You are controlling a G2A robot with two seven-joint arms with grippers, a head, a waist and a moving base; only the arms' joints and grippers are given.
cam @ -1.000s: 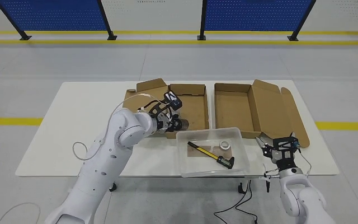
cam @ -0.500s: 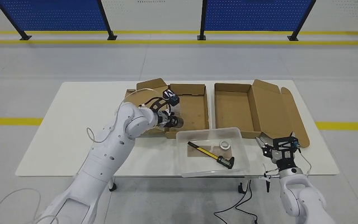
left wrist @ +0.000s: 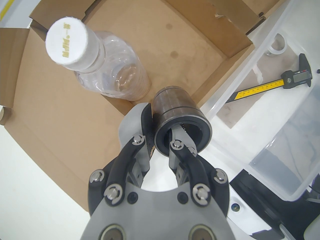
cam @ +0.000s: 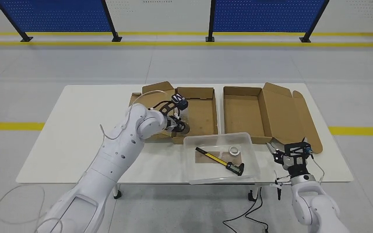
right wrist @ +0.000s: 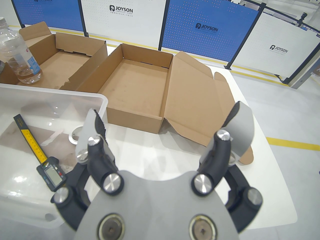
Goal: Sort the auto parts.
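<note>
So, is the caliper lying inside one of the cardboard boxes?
No, the caliper lies on the floor of the clear plastic bin.

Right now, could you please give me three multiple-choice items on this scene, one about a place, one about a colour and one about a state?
1. Where does the water bottle stand?
A. in the left cardboard box
B. in the right cardboard box
C. on the floor

2. What colour is the scale of the digital caliper?
A. red
B. yellow
C. green

3. What is the state of the left tool?
A. open and empty
B. shut on the bottle
C. shut on the linear bearing

Answers:
1 A, its base rests on that box's floor, beside the left wall.
2 B, the beam is yellow with black marks.
3 C, the tool clamps the bearing's wall from inside the bore and from outside.
</note>
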